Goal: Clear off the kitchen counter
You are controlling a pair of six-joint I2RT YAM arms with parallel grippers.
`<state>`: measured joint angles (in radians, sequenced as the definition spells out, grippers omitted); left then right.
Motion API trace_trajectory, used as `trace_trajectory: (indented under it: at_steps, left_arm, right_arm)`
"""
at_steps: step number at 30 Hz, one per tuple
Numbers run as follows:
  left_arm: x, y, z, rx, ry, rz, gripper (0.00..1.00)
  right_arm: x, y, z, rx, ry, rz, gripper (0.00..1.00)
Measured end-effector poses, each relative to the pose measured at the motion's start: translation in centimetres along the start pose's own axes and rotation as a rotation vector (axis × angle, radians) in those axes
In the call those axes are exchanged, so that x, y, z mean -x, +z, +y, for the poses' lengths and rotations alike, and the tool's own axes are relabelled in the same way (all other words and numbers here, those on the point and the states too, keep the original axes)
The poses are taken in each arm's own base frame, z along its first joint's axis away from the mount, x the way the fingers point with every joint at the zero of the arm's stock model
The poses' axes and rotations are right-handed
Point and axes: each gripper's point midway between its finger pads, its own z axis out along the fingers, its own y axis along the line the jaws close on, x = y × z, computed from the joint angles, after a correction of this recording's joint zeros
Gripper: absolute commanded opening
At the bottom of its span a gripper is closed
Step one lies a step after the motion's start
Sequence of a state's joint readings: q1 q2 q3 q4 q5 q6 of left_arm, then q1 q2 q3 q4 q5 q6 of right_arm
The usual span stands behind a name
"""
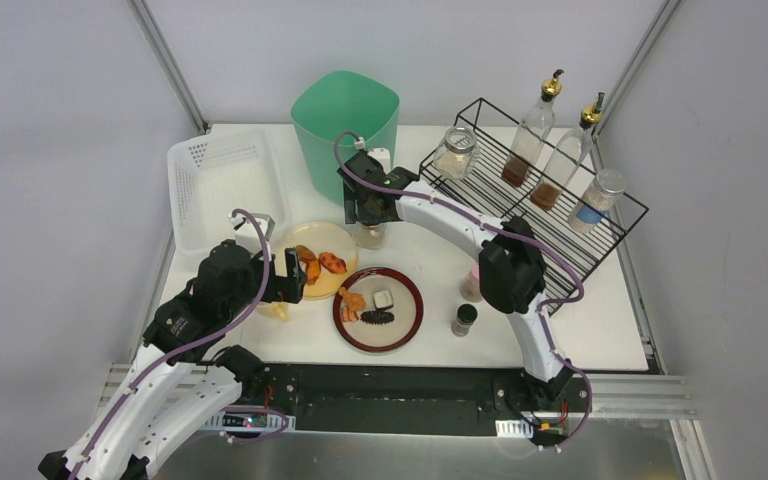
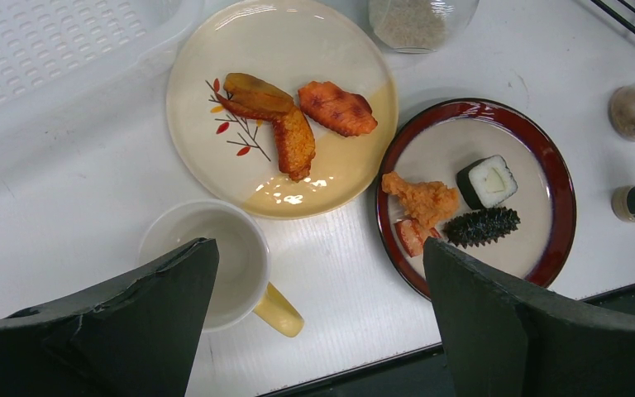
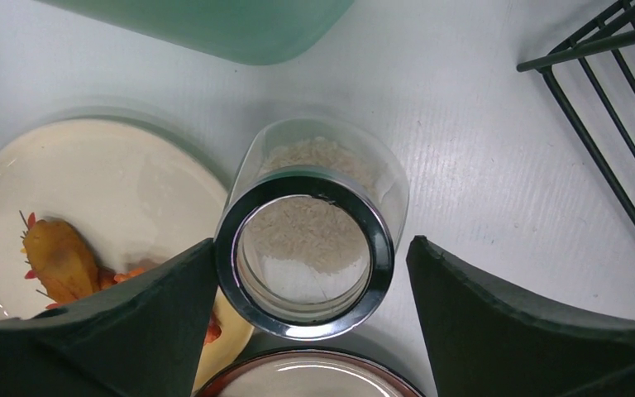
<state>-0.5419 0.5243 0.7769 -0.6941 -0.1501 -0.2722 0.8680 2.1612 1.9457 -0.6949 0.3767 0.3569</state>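
Observation:
The white kitchen counter (image 1: 600,320) carries dishes and jars. A glass jar of rice (image 3: 322,157) with a metal-rimmed lid stands between a cream plate and the green bin. My right gripper (image 3: 312,241) is down around it with its jaws open: the left finger (image 3: 174,314) is against the lid rim, and the right finger (image 3: 496,322) is a small gap away. From above, the jar (image 1: 370,238) shows just below the right gripper (image 1: 365,212). My left gripper (image 2: 321,256) hangs open and empty over the counter by a yellow-handled mug (image 2: 231,248).
A cream plate (image 1: 312,232) holds orange food pieces; a red-rimmed plate (image 1: 415,300) holds several bites. A green bin (image 1: 345,120) and white basket (image 1: 222,185) stand at the back. A wire rack (image 1: 550,215) holds bottles and jars. Two small shakers (image 1: 464,319) stand nearby.

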Motion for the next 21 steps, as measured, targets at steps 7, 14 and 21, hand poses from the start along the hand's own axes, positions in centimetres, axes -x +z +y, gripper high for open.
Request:
trace_trajectory:
  at_steps: [7,14,21]
  left_arm:
    - [0.0,0.0,0.0,0.000,0.000,0.000,1.00]
    - [0.0,0.0,0.0,0.000,0.000,0.002,1.00]
    - [0.0,0.0,0.0,0.000,0.000,0.002,1.00]
  right_arm:
    - [0.2,0.1,0.1,0.011,0.008,-0.021,0.51]
    - [-0.6,-0.6,-0.4,0.001,-0.022,-0.035,0.27]
    - [-2.5,-3.8,-1.0,-0.004,-0.095,-0.022,0.25]
